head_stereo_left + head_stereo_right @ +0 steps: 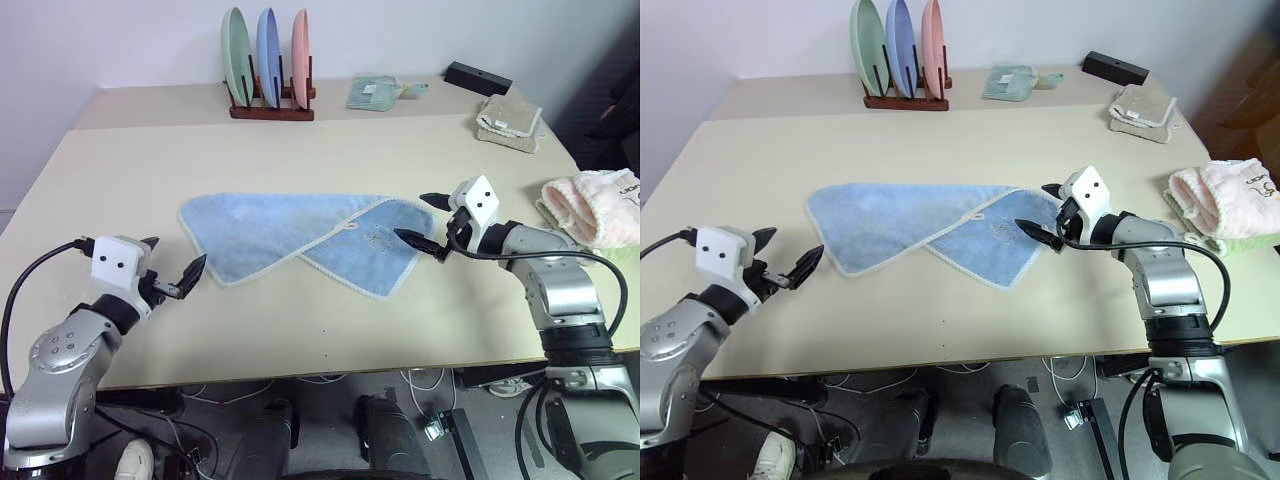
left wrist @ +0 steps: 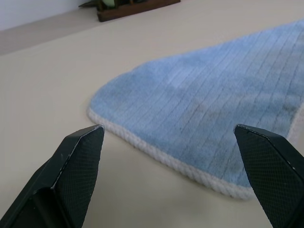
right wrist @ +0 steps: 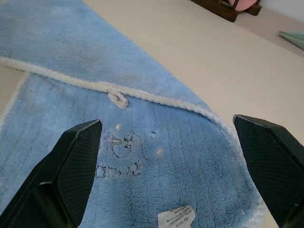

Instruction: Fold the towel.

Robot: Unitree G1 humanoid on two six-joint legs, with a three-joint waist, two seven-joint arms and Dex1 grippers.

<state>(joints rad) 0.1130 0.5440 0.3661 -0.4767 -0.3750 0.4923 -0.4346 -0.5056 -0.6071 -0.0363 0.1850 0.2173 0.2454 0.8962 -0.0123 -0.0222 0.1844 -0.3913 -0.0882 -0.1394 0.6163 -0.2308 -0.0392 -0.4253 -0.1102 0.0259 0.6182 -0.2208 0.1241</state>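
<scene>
1. Starting nearest the robot: the left gripper hovers over bare table at the near left, fingers spread wide with nothing between them. It points at the towel's rounded left end, which sits just beyond the fingertips, near but not touching. Looks like it's lined up to go for that end.

2. The towel lies mid-table, already partly doubled over: one layer crosses the other on a diagonal, its whitish trim and the small loop tag running across the lower layer. So the fold is only rough, and probably needs another pass.

3. The right gripper hangs over the towel's right end, tilted down a bit, fingers wide apart and empty. The embroidery and a printed label sit right under it, so it's well placed to pinch that side.

4. Farther back: a pink-and-white fluffy towel at the right edge, a beige folded towel behind it, and a plate rack at the far side. All well apart from the work.
</scene>
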